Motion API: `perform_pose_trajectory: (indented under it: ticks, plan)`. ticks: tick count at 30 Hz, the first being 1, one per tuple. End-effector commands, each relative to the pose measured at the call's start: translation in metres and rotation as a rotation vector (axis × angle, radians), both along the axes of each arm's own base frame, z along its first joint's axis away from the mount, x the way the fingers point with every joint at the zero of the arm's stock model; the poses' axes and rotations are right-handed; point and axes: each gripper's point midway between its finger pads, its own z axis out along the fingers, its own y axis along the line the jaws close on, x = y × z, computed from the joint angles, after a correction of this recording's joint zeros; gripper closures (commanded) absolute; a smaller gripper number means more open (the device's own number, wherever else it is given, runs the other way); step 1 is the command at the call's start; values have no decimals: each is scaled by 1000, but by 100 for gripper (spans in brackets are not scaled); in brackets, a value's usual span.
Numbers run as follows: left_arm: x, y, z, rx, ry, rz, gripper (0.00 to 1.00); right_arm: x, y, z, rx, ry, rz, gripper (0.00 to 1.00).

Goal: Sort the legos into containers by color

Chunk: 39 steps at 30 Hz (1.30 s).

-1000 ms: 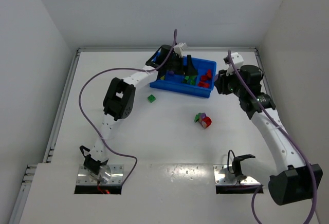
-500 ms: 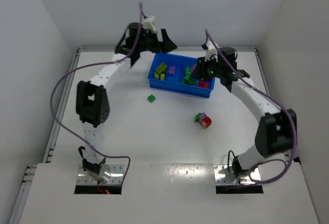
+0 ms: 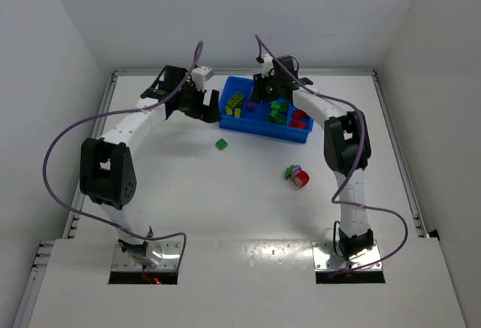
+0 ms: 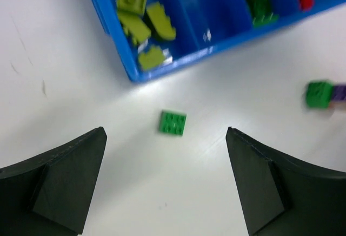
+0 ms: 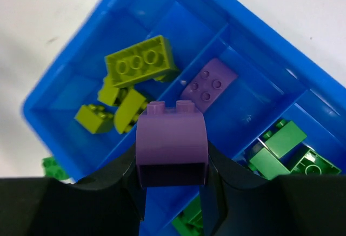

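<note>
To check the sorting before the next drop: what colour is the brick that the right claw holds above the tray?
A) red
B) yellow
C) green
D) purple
D: in the right wrist view, the right claw is shut on a purple brick above the blue tray.

Open table [image 4: 70, 68] lies all round the lone green brick [image 4: 173, 123]; the blue tray [image 4: 178, 61] walls off the far side, the right claw [image 3: 269, 91] hanging above it.
</note>
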Motion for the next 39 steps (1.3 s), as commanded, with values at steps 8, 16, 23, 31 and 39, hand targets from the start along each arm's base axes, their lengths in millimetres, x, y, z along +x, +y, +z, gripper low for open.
perform_pose_trajectory:
  ticks: [8, 16, 23, 31, 39]
  plan:
    - [-35, -9, -33, 184, -26, -89, 1, 9, 11, 14, -70, -47, -56, 31]
    - [-30, -30, -76, 289, -47, -164, 1, -6, -12, 90, -36, -161, -86, 30]
    - [-32, -40, -118, 361, 16, -297, 9, -37, -75, 111, -88, -174, -158, 30]
    - [-31, -50, -139, 407, 40, -342, 22, -67, -132, 121, -107, -180, -252, 30]
    - [-29, -59, -149, 423, 44, -364, 42, -86, -156, 123, -112, -177, -294, 30]
